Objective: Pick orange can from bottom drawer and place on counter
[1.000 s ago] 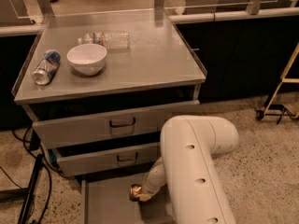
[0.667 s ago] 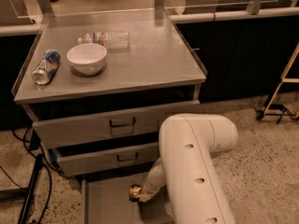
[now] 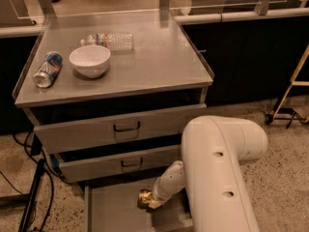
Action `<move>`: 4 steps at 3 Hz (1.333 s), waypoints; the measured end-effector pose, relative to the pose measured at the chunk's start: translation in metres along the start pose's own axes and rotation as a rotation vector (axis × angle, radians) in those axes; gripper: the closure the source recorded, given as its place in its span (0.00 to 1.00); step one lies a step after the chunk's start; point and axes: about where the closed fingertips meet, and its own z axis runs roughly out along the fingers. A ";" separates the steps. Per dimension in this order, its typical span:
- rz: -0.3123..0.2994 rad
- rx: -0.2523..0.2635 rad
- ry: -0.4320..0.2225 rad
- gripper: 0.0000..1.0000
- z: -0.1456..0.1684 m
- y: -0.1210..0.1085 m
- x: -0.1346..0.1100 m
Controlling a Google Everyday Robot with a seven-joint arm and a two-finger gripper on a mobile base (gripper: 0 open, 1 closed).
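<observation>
The bottom drawer (image 3: 113, 211) is pulled open at the foot of the cabinet, its flat grey floor showing. The orange can (image 3: 143, 196) shows as a small orange-brown thing with pale markings, held in my gripper just above the drawer floor right of the middle. My gripper (image 3: 147, 202) is down inside the drawer, right at the can, at the end of my white forearm (image 3: 166, 181). My arm hides the drawer's right part. The counter (image 3: 149, 64) is the grey steel top above.
On the counter's left stand a white bowl (image 3: 90, 60), a blue-and-silver can (image 3: 47, 69) lying on its side, and a clear plastic bottle (image 3: 110, 40) lying behind. Two upper drawers (image 3: 126, 127) are partly open. Black cables (image 3: 29, 197) run on the floor at left.
</observation>
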 end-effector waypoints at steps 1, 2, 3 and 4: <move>0.038 0.057 -0.025 1.00 -0.061 -0.003 0.020; 0.036 0.058 -0.025 1.00 -0.061 -0.004 0.019; 0.032 0.064 -0.045 1.00 -0.066 -0.004 0.013; 0.050 0.137 -0.042 1.00 -0.125 -0.015 0.022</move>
